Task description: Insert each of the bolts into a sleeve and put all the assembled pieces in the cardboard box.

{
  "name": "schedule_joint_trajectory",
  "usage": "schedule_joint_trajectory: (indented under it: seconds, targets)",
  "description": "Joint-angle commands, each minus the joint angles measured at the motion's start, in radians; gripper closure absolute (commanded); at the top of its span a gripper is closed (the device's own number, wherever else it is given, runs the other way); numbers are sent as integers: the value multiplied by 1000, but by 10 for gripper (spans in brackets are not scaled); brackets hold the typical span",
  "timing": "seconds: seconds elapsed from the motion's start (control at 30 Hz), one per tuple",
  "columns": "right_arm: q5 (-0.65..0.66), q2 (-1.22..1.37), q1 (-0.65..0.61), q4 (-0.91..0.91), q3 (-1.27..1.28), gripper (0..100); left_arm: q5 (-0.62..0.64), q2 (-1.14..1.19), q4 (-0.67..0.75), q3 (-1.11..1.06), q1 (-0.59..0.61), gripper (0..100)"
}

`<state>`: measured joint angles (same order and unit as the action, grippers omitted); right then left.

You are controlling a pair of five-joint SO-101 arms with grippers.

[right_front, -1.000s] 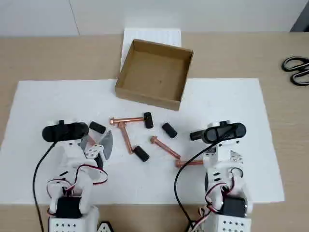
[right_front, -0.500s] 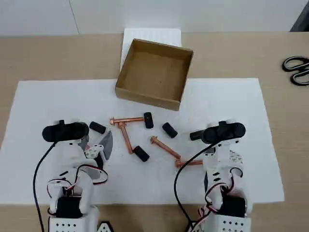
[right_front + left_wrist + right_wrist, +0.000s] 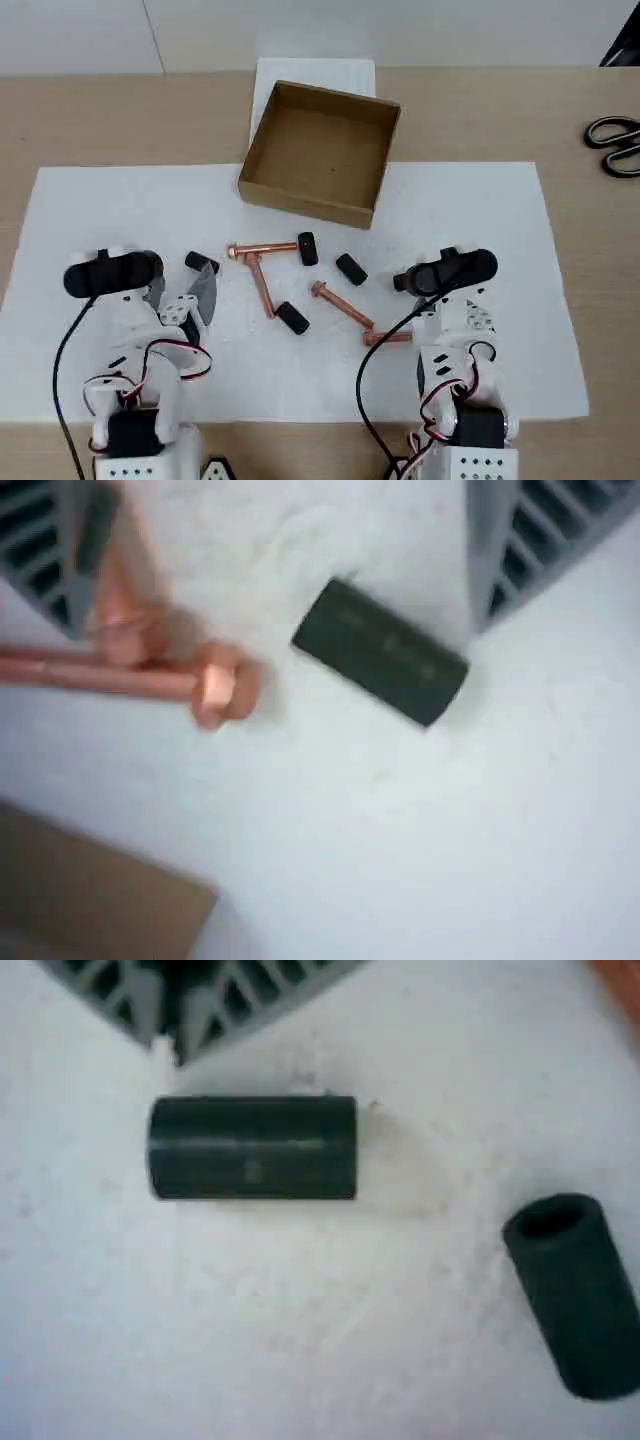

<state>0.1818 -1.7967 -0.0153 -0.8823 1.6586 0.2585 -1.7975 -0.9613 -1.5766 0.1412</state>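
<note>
A wooden table [image 3: 90, 120] carries a white paper sheet [image 3: 120, 210]. The cardboard box [image 3: 300, 200] sits at the sheet's far edge, and scissors [image 3: 615, 145] lie off at the far right. Over the last second both arms have slid left (the left arm [image 3: 135, 335] clearly, the right arm [image 3: 455, 340] only a little), while nothing on the sheet has moved. We count 4 bolts [image 3: 262, 285] and 5 sleeves [image 3: 292, 317] lying loose between the arms, none joined and none in the box.

The shift has put the left gripper [image 3: 185, 293] just on the near side of the leftmost sleeve [image 3: 202, 263]. In the left wrist view its fingers [image 3: 520, 550] stand spread wide. That sleeve lies on the paper just ahead of the opening, close to one finger, and we cannot say that they touch. A bolt head [image 3: 225, 685] lies just beside it.

The right gripper [image 3: 190, 1020] hangs just beside another sleeve [image 3: 252, 1147], and we cannot tell whether it is spread or closed.

We read the sideways move as lining up for a 1st pick, so the task is at its very start. The left gripper would need to reach a little farther and centre on the sleeve before closing. The neighbouring bolt could get nudged or caught as it does.
</note>
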Motion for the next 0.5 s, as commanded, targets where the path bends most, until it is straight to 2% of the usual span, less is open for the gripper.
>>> schedule_joint_trajectory:
  seconds: [0.0,0.1,0.2,0.4,0.47]
  targets:
    - [-5,-7,-10,-21,-141,943,-3,-8,-66,145,11,758]
    - [-57,39,-10,-77,-244,847,-17,17,-164,245,12,758]
    - [-123,188,-8,-107,-359,800,-60,169,-226,384,18,758]
    - [-123,734,-2,-159,-738,801,-68,816,-163,774,130,758]
    - [-123,924,-2,-191,-850,801,-69,1034,-236,906,184,758]
